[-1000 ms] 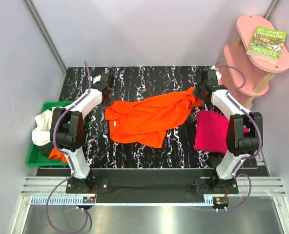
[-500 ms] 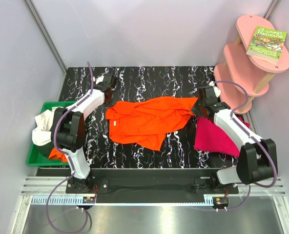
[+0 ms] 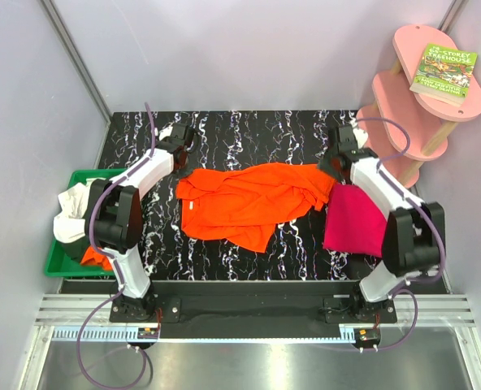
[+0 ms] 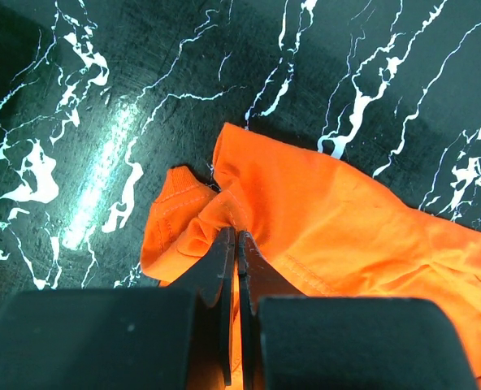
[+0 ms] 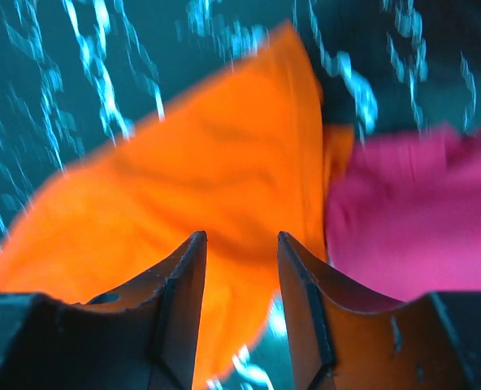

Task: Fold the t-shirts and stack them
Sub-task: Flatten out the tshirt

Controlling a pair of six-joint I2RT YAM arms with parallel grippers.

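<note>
Released a moment ago, the orange t-shirt (image 3: 249, 199) lies slack on the bench (image 3: 249, 130), its corner touching the magenta t-shirt (image 3: 350, 219). Beyond the magenta t-shirt, the right claw (image 5: 240, 240) hovers half open and empty. The left claw (image 4: 236, 237) is clamped tight on the sleeve hem farthest from the magenta t-shirt. The cloth looks light and floppy, so hems and corners are the best places to grip.

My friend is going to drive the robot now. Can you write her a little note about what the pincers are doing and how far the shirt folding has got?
Left pincer: shut on a corner of the orange t-shirt.
Right pincer: open, holding nothing, over the orange t-shirt's right end, next to the pink t-shirt.
Orange t-shirt: rumpled in the middle, not folded.
Pink t-shirt: lies flat on the right and looks folded already.
Green bin on the left: holds a white shirt and more cloth.
Left to do: fold the orange one, stack it, then do the bin's shirts.
</note>
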